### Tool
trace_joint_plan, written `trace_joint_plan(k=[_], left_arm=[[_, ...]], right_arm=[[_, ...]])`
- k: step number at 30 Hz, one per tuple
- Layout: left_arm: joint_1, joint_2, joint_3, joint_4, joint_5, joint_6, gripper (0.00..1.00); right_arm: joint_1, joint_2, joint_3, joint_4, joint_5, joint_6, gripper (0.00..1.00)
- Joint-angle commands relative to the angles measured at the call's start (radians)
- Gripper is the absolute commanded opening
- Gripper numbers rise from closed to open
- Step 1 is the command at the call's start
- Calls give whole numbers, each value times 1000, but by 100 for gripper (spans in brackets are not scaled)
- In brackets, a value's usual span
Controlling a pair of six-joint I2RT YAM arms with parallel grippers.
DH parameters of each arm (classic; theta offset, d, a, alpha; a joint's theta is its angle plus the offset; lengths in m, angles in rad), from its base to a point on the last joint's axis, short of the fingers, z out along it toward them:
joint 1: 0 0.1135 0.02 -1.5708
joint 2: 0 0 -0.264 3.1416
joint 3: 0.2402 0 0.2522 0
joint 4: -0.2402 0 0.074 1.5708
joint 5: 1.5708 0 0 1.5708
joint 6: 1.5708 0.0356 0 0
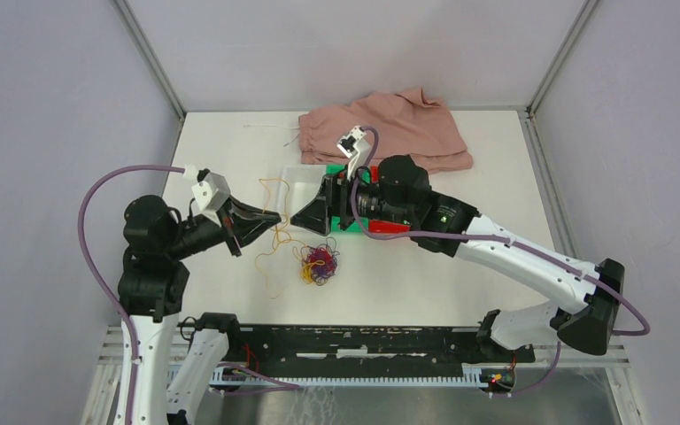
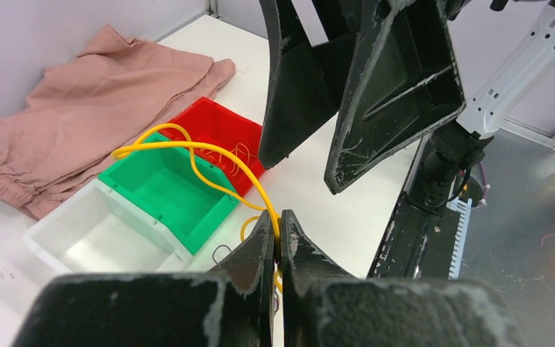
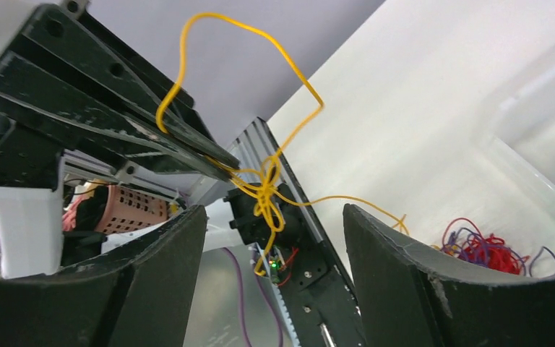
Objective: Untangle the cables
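The left arm's black fingers (image 2: 269,242) are clenched on the thin yellow cord (image 2: 188,150), which loops up above them and trails down onto the white desk (image 1: 460,274). Just to the right, on the desk, lies a knot of red and purple-blue cords (image 1: 319,263) with yellow strands mixed in. The right arm's black fingers (image 1: 306,219) are spread apart, facing the left ones and gripping nothing.

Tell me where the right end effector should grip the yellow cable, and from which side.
Best grip the yellow cable at its knot, hanging free below the shut left end effector. Come from the right with the open right end effector; lower down it runs into the tangle.
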Motion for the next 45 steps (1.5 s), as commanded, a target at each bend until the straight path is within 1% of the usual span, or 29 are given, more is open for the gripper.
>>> trace_joint_plan(k=[1, 6, 9, 11, 14, 16, 17, 20, 21, 22, 23, 26, 27, 28, 30, 33, 35, 36, 37, 38, 39, 42, 43, 45], left_arm=[[1, 10, 52, 4, -8, 12, 3], [0, 14, 59, -6, 31, 11, 3], [0, 16, 68, -43, 49, 32, 3], [0, 17, 74, -82, 57, 56, 3], [0, 15, 74, -101, 57, 69, 3], [0, 14, 73, -101, 58, 71, 3], [1, 13, 71, -102, 60, 70, 3], [0, 16, 72, -103, 55, 71, 5], [1, 16, 73, -103, 43, 71, 7], [1, 15, 75, -103, 31, 71, 11], [-1, 14, 79, -102, 17, 71, 15], [1, 6, 87, -93, -56, 78, 37], [0, 1, 86, -80, -98, 80, 43], [1, -6, 81, -62, -148, 80, 43], [1, -20, 65, -20, -262, 79, 40], [0, -27, 36, 37, -438, 71, 28], [1, -24, 26, 61, -532, 62, 24], [0, -20, 23, 70, -563, 53, 23], [0, -15, 25, 72, -563, 42, 25], [0, -12, 32, 62, -505, 38, 32], [1, -13, 38, 46, -414, 27, 41], [0, -12, 24, 79, -86, -111, 80], [1, -10, 14, 104, -6, -158, 88], [0, -8, -1, 143, 95, -214, 96]], right_arm=[[-4, -29, -35, 56, 20, -26, 76], [-5, 23, 13, 81, 26, -24, 75], [-6, 68, 58, 88, 24, -17, 72], [-9, 88, 72, 112, 20, 1, 68], [-13, 117, 85, 147, 16, 26, 59], [-17, 141, 103, 155, 17, 36, 51], [-17, 150, 109, 162, 12, 43, 43], [-24, 171, 130, 187, -9, 56, 14], [-29, 173, 140, 179, -12, 53, 6], [-34, 171, 152, 167, -12, 44, 1], [-41, 166, 160, 149, -8, 29, 0], [-66, 122, 203, 71, 38, -67, 0], [-70, 105, 220, 33, 61, -107, 0], [-70, 90, 238, 8, 81, -153, 0], [-70, 64, 261, -42, 109, -227, 1], [-71, 40, 279, -93, 124, -293, 1], [-70, 31, 283, -114, 110, -313, 0], [-71, 29, 285, -128, 101, -319, 1], [-70, 27, 287, -138, 95, -322, 1], [-71, 27, 286, -144, 88, -321, 1], [-71, 27, 287, -147, 81, -320, 1], [-68, 33, 291, -148, 67, -320, 1], [-69, 40, 300, -154, 62, -320, 1], [-64, 63, 333, -170, 62, -321, 1]])
